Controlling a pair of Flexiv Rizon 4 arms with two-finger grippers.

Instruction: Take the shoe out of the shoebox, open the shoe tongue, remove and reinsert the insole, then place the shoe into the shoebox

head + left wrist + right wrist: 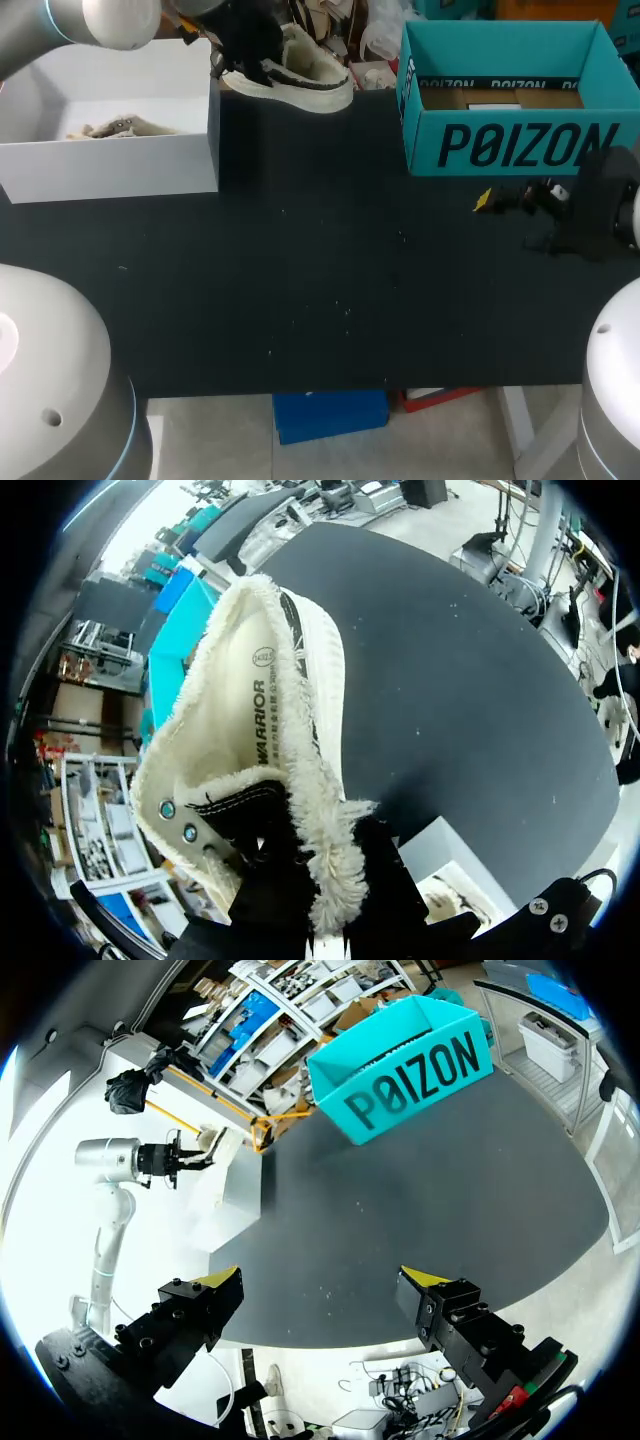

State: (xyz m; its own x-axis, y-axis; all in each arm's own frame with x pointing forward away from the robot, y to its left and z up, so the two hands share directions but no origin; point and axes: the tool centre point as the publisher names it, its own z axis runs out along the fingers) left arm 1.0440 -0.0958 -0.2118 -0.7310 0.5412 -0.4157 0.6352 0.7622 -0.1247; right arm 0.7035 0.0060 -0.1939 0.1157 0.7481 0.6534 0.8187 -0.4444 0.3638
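Head view: white shoebox (110, 165) far left on black tabletop (300, 270), cream fleecy item (115, 128) lying inside. Shoe (305, 75) just right of box's right wall, near far edge; left hand (242, 58) clenched on the front of its collar. Teal box (520, 145) far right, open-topped, brown cardboard sheet (500, 97) on its floor. Right hand (490, 200) just near of teal box, released, grasping nothing.

Left wrist view: black fingers (270, 890) pinch fleece collar from two sides; insole (262, 715) sits inside shoe; white shoebox corner under hand.

Right wrist view: yellow tips wide apart over tabletop; teal box ahead, well apart.
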